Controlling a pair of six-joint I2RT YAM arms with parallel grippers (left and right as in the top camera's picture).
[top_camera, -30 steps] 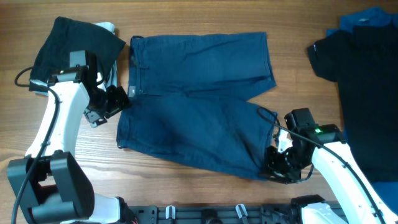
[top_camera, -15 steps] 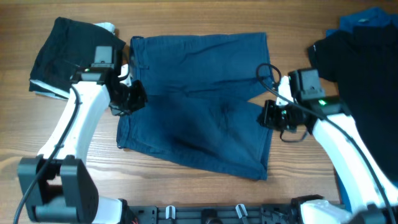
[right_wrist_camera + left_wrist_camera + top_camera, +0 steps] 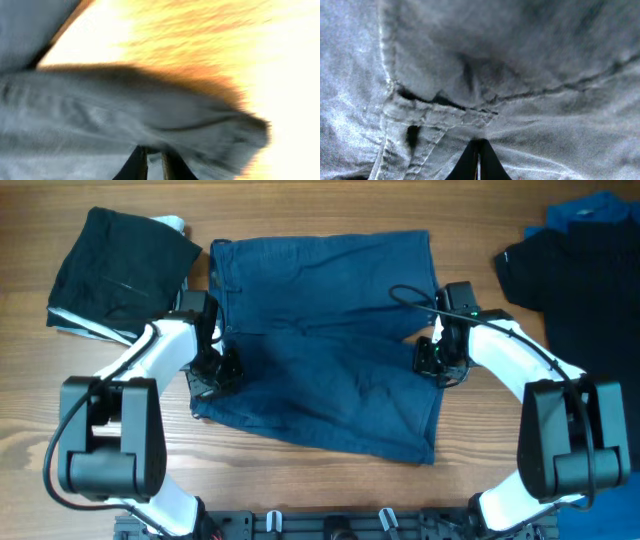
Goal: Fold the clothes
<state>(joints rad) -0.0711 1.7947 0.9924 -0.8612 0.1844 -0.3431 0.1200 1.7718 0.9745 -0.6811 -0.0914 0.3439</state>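
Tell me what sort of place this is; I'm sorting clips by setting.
Likely a robotics lab bench: a left arm and right arm at a wooden table, navy shorts spread between them, a folded black garment beside.

Shorts (image 3: 320,350) on table (image 3: 300,210), folded garment (image 3: 120,270) left, shirts (image 3: 590,310) right

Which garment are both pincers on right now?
The navy denim shorts spread out in the middle; the folded black garment top left and black shirt at right lie untouched.

The right wrist view is blurred; the overhead's right edge cuts off the black garment (image 3: 590,320) and bright blue garment (image 3: 592,208).
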